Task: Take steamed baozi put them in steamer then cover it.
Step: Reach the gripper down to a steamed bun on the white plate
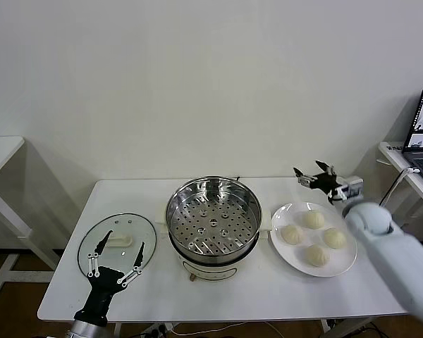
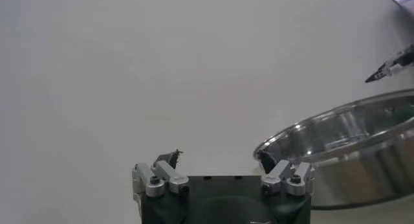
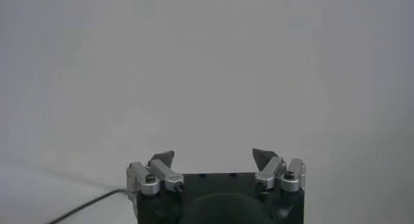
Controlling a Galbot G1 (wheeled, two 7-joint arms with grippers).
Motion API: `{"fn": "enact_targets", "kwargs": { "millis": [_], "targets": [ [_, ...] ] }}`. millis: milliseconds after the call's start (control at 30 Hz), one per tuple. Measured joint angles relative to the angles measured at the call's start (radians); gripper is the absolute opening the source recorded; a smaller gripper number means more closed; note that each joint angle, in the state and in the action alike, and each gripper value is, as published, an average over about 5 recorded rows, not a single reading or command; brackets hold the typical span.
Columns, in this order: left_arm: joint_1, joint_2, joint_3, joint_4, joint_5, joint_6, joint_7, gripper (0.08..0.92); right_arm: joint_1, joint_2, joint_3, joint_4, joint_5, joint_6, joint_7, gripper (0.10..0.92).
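On plate [image 1: 345, 264], 4 baozi [image 1: 313, 237], steamer [image 1: 213, 215] uncovered

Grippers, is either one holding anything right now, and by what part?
Nothing is held. The left gripper is open over the round clear glass lid; the right gripper is open beyond the white plate.

Shiny stainless-steel perforated round steamer [image 1: 213, 215]; clear glossy glass cover [image 1: 117, 243], metal-rimmed; 4 smooth matt cream-white baozi [image 1: 313, 237]; glossy white plate [image 1: 282, 250]; matt white table [image 1: 268, 296].

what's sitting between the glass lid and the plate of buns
The steamer, open and empty, stands between the lid and the plate holding four buns. The head view shows it.
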Motion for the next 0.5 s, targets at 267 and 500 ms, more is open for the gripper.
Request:
{"fn": "enact_targets", "kwargs": {
  "millis": [267, 500],
  "targets": [
    [0.002, -0.008, -0.004, -0.014, 0.001, 0.01, -0.007, 0.823, 0.251, 0.006, -0.201, -0.171, -0.294, 0.04, -0.436, 0.823],
    [0.011, -0.011, -0.012, -0.026, 0.001, 0.013, -0.009, 0.823, 0.347, 0.046, -0.3, -0.27, -0.555, 0.091, -0.63, 0.823]
  ]
}}
